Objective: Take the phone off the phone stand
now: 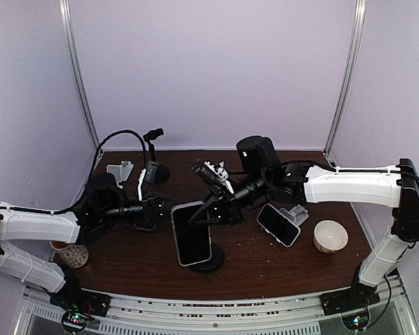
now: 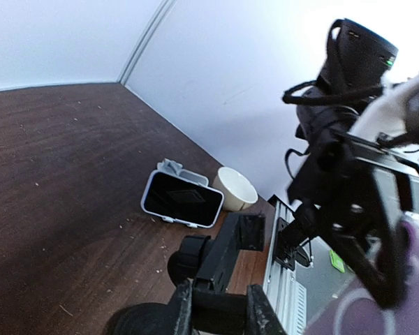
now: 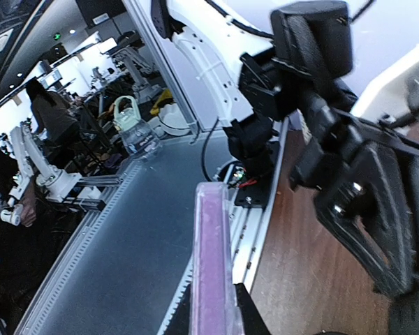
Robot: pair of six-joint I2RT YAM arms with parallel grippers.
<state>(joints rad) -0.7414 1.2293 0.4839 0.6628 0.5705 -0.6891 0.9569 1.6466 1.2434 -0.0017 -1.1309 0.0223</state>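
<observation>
The phone [image 1: 192, 236], dark-screened in a clear purple case, hangs tilted over the black phone stand [image 1: 211, 262]. My right gripper [image 1: 218, 211] is shut on its upper edge. The right wrist view shows the phone [image 3: 213, 258] edge-on between the fingers of that gripper [image 3: 215, 315]. My left gripper [image 1: 156, 209] reaches in from the left. In its own view the left gripper [image 2: 220, 312] is shut on the phone stand's black bracket [image 2: 230, 255], whose cradle holds nothing. The phone's purple back [image 2: 412, 279] shows off to the right, apart from the bracket.
A second phone [image 1: 278, 224] leans on a white stand right of centre, also seen as that phone [image 2: 182, 199] in the left wrist view. A cream bowl [image 1: 330, 236] sits at the right. Another black stand [image 1: 154, 155] and a white holder [image 1: 120, 171] stand at the back left. A patterned cup [image 1: 73, 255] is at the near left.
</observation>
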